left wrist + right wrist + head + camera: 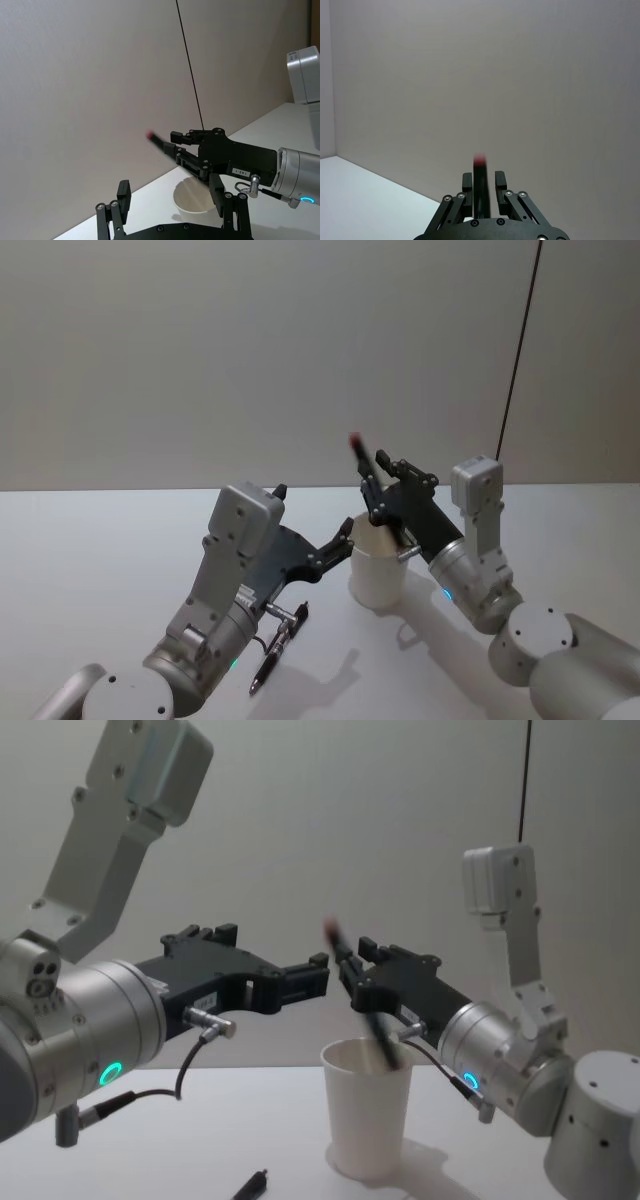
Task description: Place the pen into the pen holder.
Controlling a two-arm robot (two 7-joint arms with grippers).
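Note:
My right gripper point(373, 483) has opened and let go of a black pen point(362, 458) with a red tip. The pen is tilted, its red end up and its lower end dipping into the mouth of the pen holder point(377, 580), a white paper cup standing on the table. From the side, the pen point(362, 995) crosses the rim of the pen holder point(366, 1120). In the right wrist view the pen point(480, 182) sits between the fingers point(467, 183). My left gripper point(170, 196) is open, just left of the pen holder point(192, 197) and apart from it.
A second black pen point(276, 648) lies on the white table point(100, 560) under my left arm, in front and to the left of the cup. A dark cable point(520, 350) hangs down the plain wall behind.

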